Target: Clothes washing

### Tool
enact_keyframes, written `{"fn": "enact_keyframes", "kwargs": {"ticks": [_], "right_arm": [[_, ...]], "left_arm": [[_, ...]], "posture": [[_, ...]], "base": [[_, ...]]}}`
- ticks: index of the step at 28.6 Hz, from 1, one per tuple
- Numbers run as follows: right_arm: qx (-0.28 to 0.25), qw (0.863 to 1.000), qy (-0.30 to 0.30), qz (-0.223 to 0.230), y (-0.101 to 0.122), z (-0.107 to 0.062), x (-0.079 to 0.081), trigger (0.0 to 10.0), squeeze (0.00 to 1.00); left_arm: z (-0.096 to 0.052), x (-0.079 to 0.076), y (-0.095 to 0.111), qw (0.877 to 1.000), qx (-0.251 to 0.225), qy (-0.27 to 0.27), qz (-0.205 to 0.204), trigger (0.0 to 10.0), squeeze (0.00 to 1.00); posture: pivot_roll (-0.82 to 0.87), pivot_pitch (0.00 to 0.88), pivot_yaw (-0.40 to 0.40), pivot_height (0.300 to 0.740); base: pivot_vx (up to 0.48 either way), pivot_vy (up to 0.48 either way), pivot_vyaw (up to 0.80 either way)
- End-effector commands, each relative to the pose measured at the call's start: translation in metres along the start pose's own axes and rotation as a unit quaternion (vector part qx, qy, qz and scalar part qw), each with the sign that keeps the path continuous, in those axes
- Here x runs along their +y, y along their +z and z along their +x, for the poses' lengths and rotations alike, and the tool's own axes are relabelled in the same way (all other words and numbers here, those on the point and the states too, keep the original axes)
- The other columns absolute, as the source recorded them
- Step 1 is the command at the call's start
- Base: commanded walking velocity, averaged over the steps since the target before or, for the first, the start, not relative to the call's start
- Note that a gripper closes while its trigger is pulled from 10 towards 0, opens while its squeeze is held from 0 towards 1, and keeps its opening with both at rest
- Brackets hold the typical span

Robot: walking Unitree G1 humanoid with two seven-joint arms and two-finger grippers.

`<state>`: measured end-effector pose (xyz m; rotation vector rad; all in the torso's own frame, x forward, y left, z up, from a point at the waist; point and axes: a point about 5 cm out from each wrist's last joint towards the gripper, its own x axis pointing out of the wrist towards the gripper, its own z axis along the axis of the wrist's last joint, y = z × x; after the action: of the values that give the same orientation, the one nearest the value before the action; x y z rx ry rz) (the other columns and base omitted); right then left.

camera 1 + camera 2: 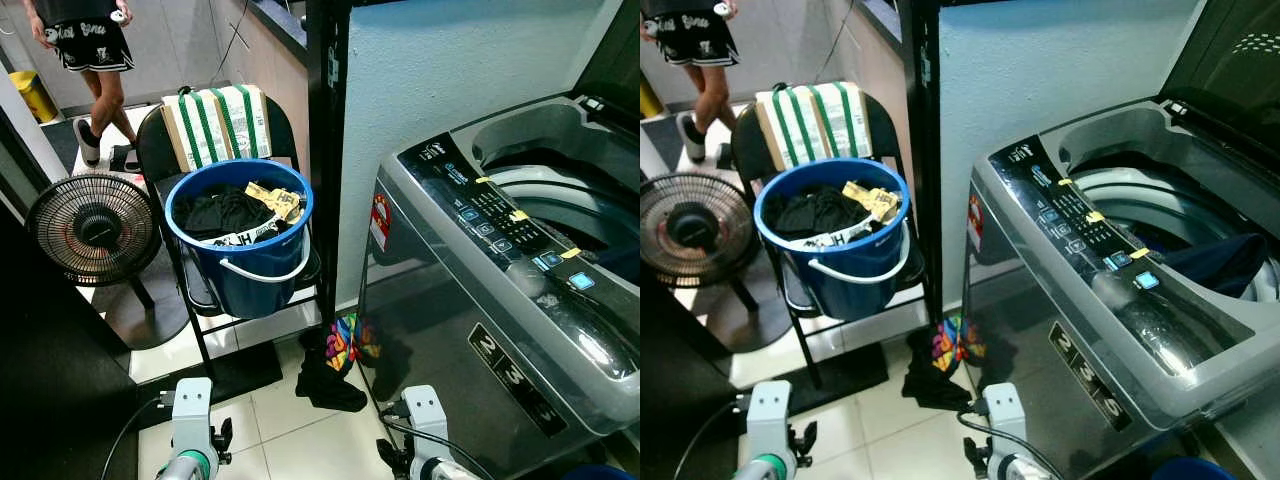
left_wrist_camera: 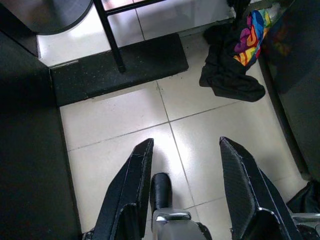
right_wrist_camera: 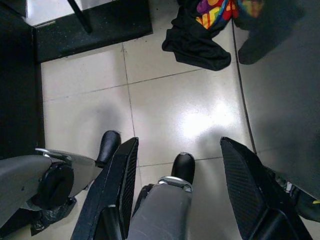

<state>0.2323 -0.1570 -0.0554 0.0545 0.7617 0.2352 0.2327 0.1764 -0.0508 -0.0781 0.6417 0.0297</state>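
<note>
Both grippers, left gripper (image 2: 185,190) and right gripper (image 3: 177,197), hang open and empty; probably first lift the fallen black multicoloured garment (image 1: 335,370) beside the grey top-loading washing machine (image 1: 500,330).

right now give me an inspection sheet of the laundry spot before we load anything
surface: pale tiled floor, black mat under the chair legs
job's things: blue bucket of dark clothes on a black chair; washer with its lid up
clutter: black and rainbow garment on the floor by the washer; fan
claws: left claw and right claw open, low over the floor, holding nothing
cables: thin cables on my own arms
surroundings: person standing behind the chair
</note>
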Motion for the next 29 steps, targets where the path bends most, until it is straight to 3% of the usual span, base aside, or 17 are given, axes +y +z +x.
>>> {"fn": "enact_keyframes", "kwargs": {"ticks": [1,29], "right_arm": [[0.012,1.0,0.001,0.011,-0.0087,-0.0012,0.0028,10.0,0.0],[0.016,1.0,-0.007,0.013,-0.0093,-0.0022,-0.0012,10.0,0.0]], "left_arm": [[-0.0033,0.0057,-0.0085,1.0,0.016,0.005,0.005,10.0,0.0],[-0.0024,0.0001,-0.0093,1.0,0.022,-0.004,0.009,10.0,0.0]], "posture": [[0.0,0.028,0.11,0.74],[-0.01,0.055,0.122,0.74]], "base": [[0.0,0.0,0.0],[0.0,0.0,0.0]]}}
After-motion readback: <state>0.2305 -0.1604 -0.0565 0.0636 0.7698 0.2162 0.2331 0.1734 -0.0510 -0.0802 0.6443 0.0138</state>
